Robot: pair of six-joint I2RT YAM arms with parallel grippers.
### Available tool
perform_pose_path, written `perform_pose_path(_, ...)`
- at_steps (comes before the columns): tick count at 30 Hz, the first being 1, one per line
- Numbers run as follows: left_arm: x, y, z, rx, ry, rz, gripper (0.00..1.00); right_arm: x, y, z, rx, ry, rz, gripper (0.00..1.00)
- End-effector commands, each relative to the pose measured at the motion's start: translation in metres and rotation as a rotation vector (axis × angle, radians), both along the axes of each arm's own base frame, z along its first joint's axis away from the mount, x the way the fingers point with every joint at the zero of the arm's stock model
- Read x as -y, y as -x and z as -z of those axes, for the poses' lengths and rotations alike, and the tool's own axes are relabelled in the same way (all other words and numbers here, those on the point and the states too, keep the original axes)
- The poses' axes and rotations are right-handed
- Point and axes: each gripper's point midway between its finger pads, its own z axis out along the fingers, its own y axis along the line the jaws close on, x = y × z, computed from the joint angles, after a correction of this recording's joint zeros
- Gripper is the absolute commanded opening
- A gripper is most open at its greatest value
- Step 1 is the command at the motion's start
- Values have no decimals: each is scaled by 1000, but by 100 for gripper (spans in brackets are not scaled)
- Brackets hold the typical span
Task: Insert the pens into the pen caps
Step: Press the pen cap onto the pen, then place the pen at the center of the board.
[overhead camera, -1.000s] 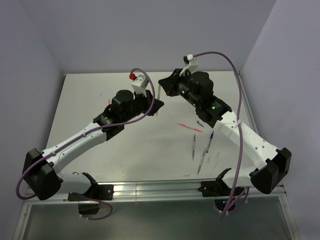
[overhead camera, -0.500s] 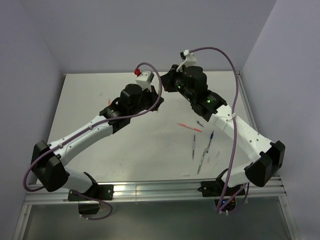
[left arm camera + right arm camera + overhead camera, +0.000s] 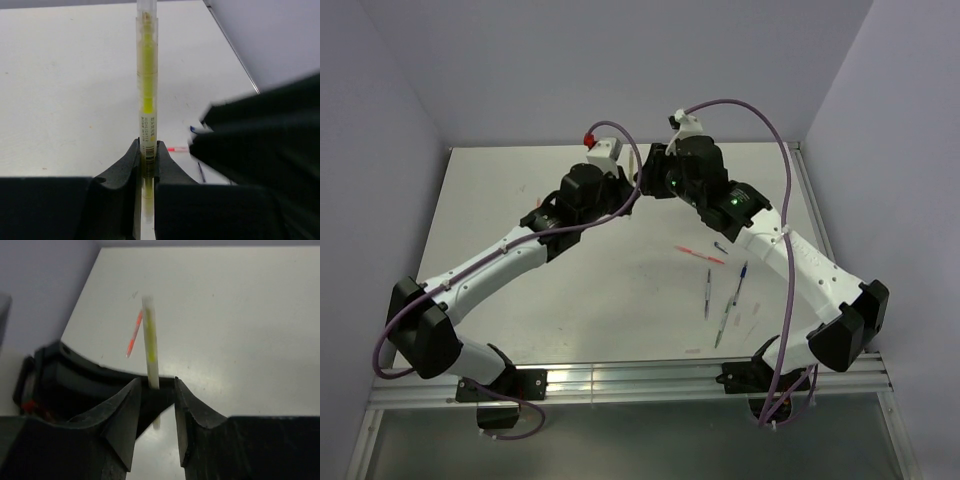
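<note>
My left gripper (image 3: pixel 148 150) is shut on a yellow pen (image 3: pixel 147 90), which stands straight out from its jaws. The pen's far end carries a pale clear tube (image 3: pixel 146 7) that looks like a pen cap. In the right wrist view the same yellow pen (image 3: pixel 150 345) passes between the fingers of my right gripper (image 3: pixel 156 385). That gripper is open, with a gap on each side of the pen. In the top view both grippers (image 3: pixel 640 186) meet tip to tip at the back middle of the table.
Several pens lie on the table's right half: a red-pink one (image 3: pixel 701 254), a grey one (image 3: pixel 708 293), a blue one (image 3: pixel 741 283) and a greenish clear one (image 3: pixel 723 325). A small dark cap (image 3: pixel 720 246) sits near them. An orange-red pen (image 3: pixel 134 334) lies further left.
My right gripper was shut and has opened around the yellow pen. The left gripper has shifted slightly toward the back of the table. The left gripper keeps its hold.
</note>
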Motion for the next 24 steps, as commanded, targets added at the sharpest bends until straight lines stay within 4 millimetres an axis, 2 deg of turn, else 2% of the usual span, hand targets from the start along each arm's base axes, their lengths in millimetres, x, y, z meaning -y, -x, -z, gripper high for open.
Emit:
perform_pose_path(1, -14, -14, -30, 74, 73, -74, 0, 6, 13, -10, -27, 6, -15, 43)
perform_pose_path(2, -17, -11, -19, 46, 48, -75, 0, 10, 13, -17, -14, -13, -6, 45)
perform_pose_path(5, -21, -6, -6, 10, 14, -57, 0, 26, 9, -32, 30, -52, 38, 49)
perform_pose_path(8, -31, -7, 16, -79, -3, -50, 0, 45, 9, -34, 55, -57, 96, 52)
perform_pose_path(9, -45, -16, 24, -115, -3, -79, 0, 49, 9, -26, 49, -50, 105, 54)
perform_pose_path(11, -56, -18, 45, -205, -8, -79, 0, 60, 9, -26, 57, -60, 126, 56)
perform_pose_path(12, -74, -28, 52, -232, -16, -128, 0, 61, 9, -18, 49, -60, 123, 57)
perform_pose_path(15, -104, -36, 85, -335, -83, -208, 0, 75, 8, -15, 53, -79, 152, 58)
perform_pose_path(16, -111, -40, 101, -383, -105, -231, 0, 76, 9, -14, 54, -85, 150, 58)
perform_pose_path(17, -116, -39, 107, -429, -119, -235, 0, 78, 9, -16, 57, -93, 153, 58)
perform_pose_path(19, -134, -52, 124, -486, -145, -278, 1, 80, 9, -15, 53, -96, 146, 56)
perform_pose_path(21, -151, -57, 139, -533, -190, -319, 6, 80, 8, -13, 47, -94, 141, 51)
perform_pose_path(24, -168, -65, 163, -602, -237, -363, 9, 78, 8, -11, 38, -91, 121, 47)
